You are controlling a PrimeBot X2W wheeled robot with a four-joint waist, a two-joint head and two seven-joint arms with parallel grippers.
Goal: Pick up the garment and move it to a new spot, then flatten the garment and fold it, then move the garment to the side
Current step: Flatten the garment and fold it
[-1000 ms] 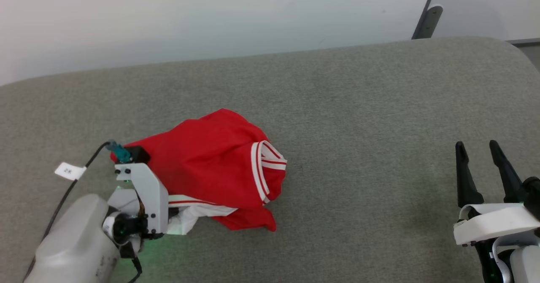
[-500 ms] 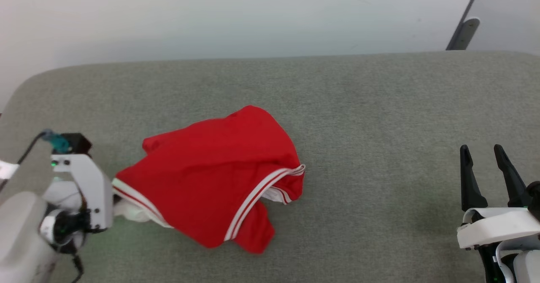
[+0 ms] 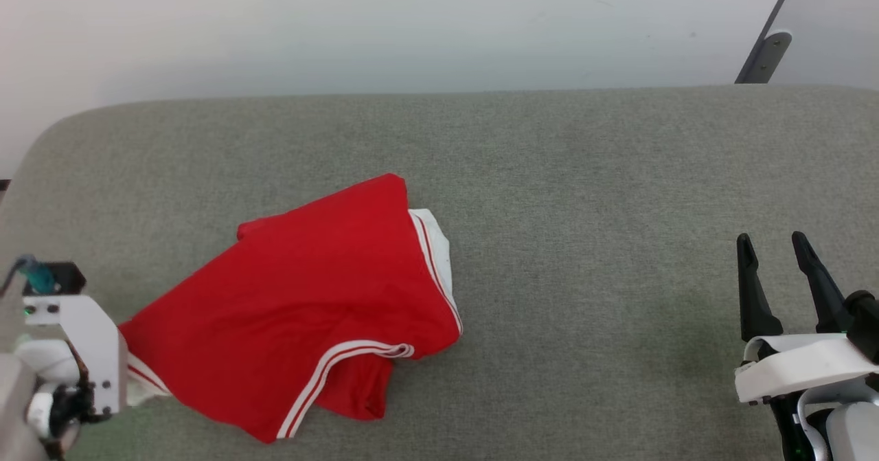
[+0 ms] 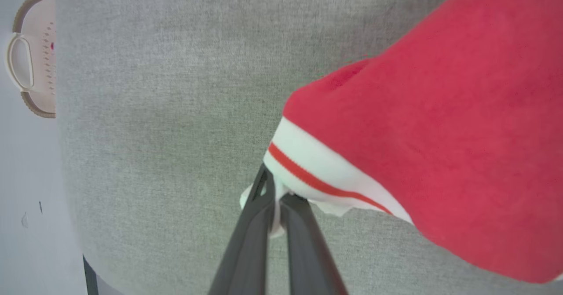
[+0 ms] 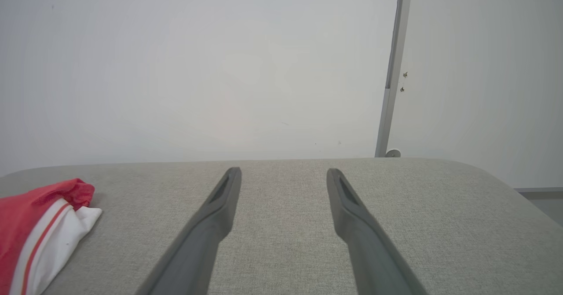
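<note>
White screwed bracket (image 3: 93, 351) and teal plug (image 3: 40, 279) behind left gripper (image 4: 273, 194), right gripper (image 3: 769, 240) with long dark fingers (image 3: 752, 289), white cuff (image 3: 796, 372)

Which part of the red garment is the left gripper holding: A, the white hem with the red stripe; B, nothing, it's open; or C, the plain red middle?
A: the left wrist view shows the left gripper with its jaws shut on the white, red-striped edge of the garment.

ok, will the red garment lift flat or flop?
Likely flops: the garment lies creased, overlapping itself. Probably light: the left claw holds it by a small pinch of white hem. Pushed, it would probably bunch, not slide.
</note>
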